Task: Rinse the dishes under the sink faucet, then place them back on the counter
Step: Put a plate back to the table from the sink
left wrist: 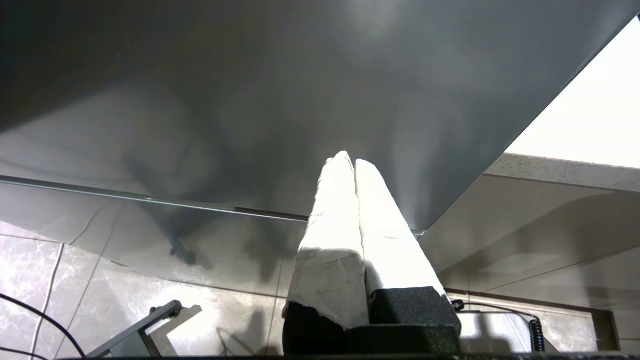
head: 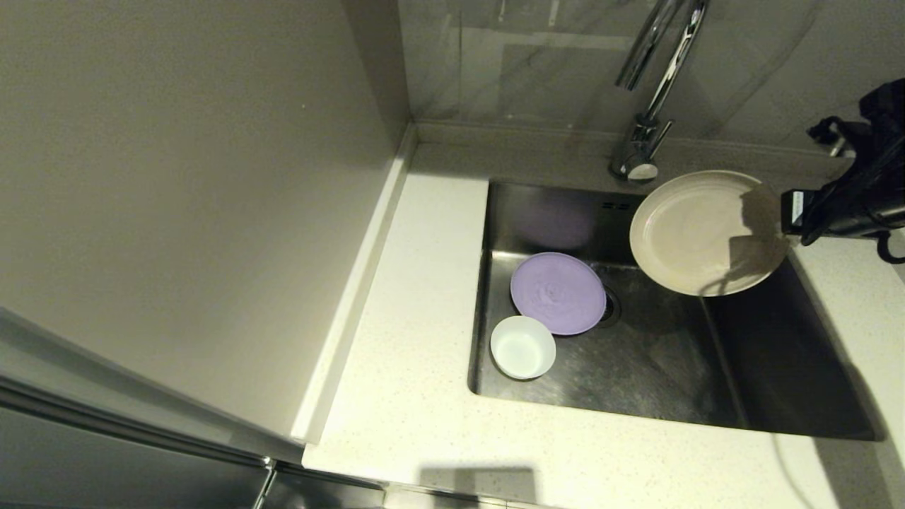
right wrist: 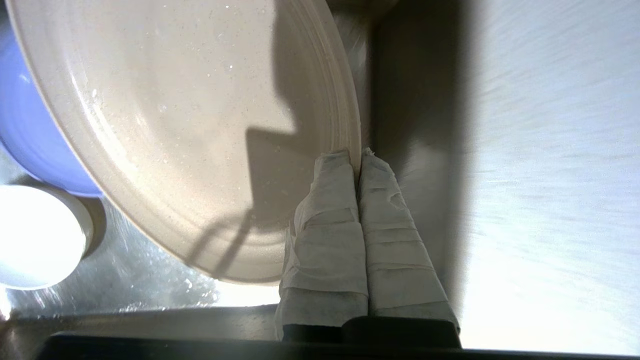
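My right gripper (head: 783,225) (right wrist: 357,156) is shut on the rim of the cream-beige plate (head: 700,232) (right wrist: 190,125), holding it tilted above the right rear of the sink (head: 778,396), just right of the faucet (head: 654,78). On the sink's floor lie the lilac plate (head: 557,293) (right wrist: 25,135) and, in front of it, the white bowl (head: 523,346) (right wrist: 35,237). My left gripper (left wrist: 348,161) is shut and empty, parked low beside the cabinet, out of the head view.
The speckled counter (head: 410,283) frames the sink on the left, front and right. A tall grey panel (head: 177,177) rises at the left. A tiled wall (head: 551,63) stands behind the faucet.
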`<state>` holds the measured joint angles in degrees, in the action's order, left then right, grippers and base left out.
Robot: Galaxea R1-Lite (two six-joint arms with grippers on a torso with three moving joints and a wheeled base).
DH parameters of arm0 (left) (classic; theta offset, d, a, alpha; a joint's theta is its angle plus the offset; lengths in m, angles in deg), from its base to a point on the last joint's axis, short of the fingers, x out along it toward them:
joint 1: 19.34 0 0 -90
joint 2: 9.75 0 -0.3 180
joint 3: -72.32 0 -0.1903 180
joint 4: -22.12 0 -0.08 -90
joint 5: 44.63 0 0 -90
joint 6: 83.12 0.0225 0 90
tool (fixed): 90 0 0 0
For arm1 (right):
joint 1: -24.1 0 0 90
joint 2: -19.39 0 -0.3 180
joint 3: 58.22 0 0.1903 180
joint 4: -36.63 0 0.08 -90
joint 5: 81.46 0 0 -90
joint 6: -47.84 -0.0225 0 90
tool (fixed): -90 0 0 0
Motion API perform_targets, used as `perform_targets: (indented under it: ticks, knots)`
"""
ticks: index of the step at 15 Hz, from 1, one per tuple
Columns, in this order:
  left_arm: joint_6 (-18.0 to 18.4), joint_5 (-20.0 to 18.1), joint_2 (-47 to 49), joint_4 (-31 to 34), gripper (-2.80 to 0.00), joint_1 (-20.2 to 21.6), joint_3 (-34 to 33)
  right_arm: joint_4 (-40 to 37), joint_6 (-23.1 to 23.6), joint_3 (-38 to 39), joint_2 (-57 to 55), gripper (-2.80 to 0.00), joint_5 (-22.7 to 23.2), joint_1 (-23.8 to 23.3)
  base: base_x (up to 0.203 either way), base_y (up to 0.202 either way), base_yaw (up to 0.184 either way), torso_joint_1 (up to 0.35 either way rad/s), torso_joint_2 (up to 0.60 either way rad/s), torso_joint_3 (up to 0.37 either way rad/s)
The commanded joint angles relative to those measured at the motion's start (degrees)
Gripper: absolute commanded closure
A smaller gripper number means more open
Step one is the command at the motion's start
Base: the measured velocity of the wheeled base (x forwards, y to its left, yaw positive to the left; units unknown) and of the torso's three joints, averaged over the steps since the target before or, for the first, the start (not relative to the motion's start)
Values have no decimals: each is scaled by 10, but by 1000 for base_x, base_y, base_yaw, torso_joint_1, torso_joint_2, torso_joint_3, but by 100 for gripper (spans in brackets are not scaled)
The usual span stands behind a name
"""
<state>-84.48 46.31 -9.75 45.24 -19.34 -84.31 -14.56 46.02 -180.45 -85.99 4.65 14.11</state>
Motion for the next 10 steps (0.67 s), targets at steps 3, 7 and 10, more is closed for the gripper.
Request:
perform_targets:
  ticks: [3,7,10]
  knots:
    - [0,0,-2,0,0,0,0,16,31,-11,93,0,-24,-14,0,0,0,0,0,0]
    - [0,0,-2,0,0,0,0,92,48,-13,123,0,-59,-15,0,0,0,0,0,0]
    - [0,0,-2,0,0,0,0,140,71,-5,141,0,-67,-16,0,0,0,0,0,0]
